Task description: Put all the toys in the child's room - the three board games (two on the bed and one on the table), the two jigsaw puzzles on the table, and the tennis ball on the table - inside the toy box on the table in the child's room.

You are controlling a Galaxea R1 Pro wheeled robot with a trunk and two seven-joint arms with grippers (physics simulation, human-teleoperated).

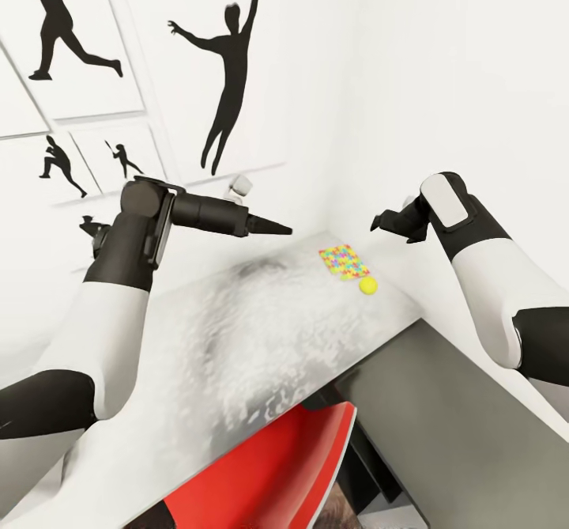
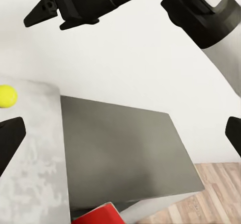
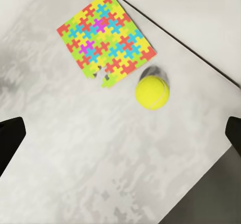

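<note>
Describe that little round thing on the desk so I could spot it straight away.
Find the long pale grey-white desk top against the white wall, then its far corner, where a flat square multicoloured jigsaw slab lies. Just beside that slab sits the small yellow-green tennis ball: round and one plain colour, whereas its neighbour is flat and patchwork.

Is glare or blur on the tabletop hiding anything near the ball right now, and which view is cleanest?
Head view: the table shows a mottled, smeared sheen, and the jigsaw puzzle and tennis ball are small but readable. Right wrist view: sharpest, with the ball casting a soft shadow. Left wrist view: the ball is cut off at the edge.
</note>
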